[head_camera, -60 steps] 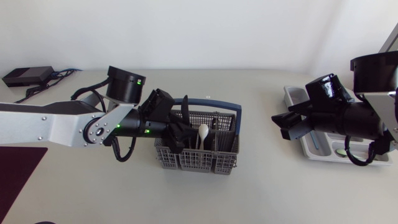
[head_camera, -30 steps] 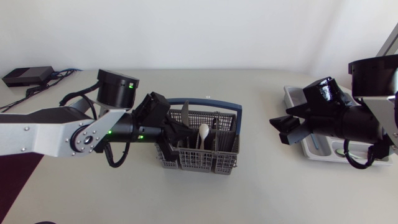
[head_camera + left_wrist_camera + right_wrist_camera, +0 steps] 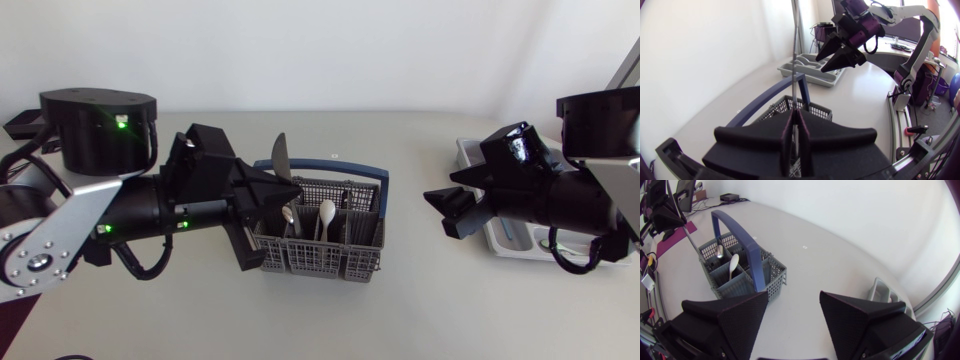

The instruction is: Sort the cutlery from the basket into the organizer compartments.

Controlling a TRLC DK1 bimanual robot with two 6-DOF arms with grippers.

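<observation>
The knife (image 3: 279, 155) had risen from the basket (image 3: 320, 258), pinched near its middle between my left fingers (image 3: 765, 142) and upright above it. It looked stiff, slim and probably slick, best gripped flat-on near the handle. My right fingers (image 3: 730, 317) stood spread beside the organizer (image 3: 470, 150).

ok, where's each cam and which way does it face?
Head view: fixed above table, looking down; both arms, left gripper shut on knife over basket.
Left wrist view: on left arm, faces right gripper and organizer; own gripper shows, shut.
Right wrist view: on right arm, faces basket; own gripper shows, open.
All share the basket.
</observation>
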